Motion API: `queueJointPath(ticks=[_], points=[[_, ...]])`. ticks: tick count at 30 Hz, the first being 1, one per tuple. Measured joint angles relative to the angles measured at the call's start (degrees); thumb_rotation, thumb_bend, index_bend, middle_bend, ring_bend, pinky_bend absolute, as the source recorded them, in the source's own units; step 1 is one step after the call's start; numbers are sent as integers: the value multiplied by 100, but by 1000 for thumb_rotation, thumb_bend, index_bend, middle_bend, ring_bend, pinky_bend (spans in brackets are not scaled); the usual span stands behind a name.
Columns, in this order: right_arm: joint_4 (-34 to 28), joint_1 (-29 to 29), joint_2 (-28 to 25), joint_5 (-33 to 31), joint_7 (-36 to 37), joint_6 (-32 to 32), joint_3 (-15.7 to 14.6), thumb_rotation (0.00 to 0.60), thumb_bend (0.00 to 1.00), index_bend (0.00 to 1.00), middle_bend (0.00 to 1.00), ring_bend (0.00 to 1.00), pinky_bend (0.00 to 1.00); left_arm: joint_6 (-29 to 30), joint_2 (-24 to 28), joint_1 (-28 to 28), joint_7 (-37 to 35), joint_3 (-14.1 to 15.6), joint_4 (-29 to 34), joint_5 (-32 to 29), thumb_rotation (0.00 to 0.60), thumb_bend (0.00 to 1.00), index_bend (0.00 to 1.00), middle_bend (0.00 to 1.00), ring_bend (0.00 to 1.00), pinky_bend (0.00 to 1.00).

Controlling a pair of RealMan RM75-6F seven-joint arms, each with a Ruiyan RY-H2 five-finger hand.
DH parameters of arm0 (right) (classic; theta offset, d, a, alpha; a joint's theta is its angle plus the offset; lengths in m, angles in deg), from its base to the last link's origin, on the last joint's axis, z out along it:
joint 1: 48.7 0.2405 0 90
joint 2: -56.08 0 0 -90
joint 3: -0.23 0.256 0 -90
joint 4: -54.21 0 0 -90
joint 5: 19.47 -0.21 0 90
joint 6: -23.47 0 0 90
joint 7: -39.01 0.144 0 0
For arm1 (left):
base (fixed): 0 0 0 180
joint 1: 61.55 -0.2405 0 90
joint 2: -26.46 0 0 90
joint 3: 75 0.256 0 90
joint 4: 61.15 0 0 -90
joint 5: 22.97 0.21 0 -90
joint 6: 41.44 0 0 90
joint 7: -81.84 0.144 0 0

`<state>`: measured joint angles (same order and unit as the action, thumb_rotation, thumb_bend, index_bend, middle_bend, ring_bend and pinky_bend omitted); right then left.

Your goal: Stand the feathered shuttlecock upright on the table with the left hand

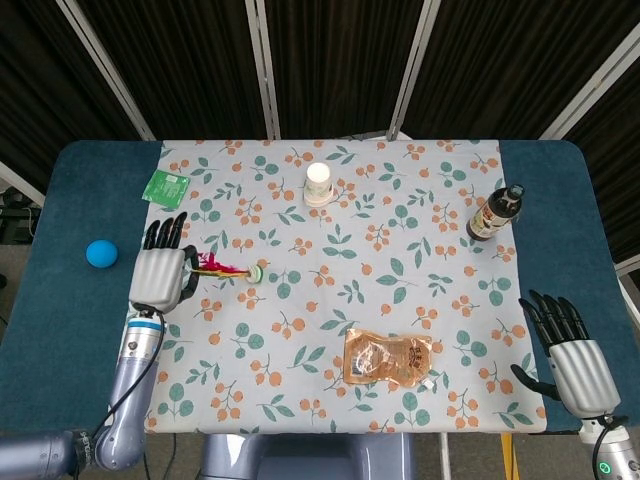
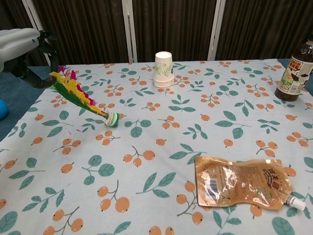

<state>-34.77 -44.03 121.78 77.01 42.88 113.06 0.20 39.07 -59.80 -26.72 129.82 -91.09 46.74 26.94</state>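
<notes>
The feathered shuttlecock (image 1: 228, 269) (image 2: 83, 100) is held by its feathers in my left hand over the floral tablecloth at the left. Its round white-green base (image 2: 113, 118) points right, and its red, yellow and green feathers point left toward my left hand. My left hand (image 1: 160, 270) (image 2: 19, 44) hovers at the cloth's left edge with fingers extended and apart. Its thumb side grips the feather tips. My right hand (image 1: 575, 345) rests open, fingers spread, at the table's front right corner, seen only in the head view.
A stack of paper cups (image 1: 318, 185) (image 2: 163, 68) stands at the back centre. A dark bottle (image 1: 495, 213) (image 2: 295, 73) stands at the right. An orange pouch (image 1: 388, 358) (image 2: 242, 181) lies near the front. A blue ball (image 1: 101, 253) and a green packet (image 1: 166, 186) lie left.
</notes>
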Motion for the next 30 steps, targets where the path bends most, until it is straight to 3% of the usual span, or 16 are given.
queueJointPath(ticks=[30], points=[[10, 3, 4, 3, -10, 1, 2, 600, 105, 61, 0, 0, 0, 85, 312, 145, -89, 173, 586, 345, 600, 588, 629, 0, 0, 0]])
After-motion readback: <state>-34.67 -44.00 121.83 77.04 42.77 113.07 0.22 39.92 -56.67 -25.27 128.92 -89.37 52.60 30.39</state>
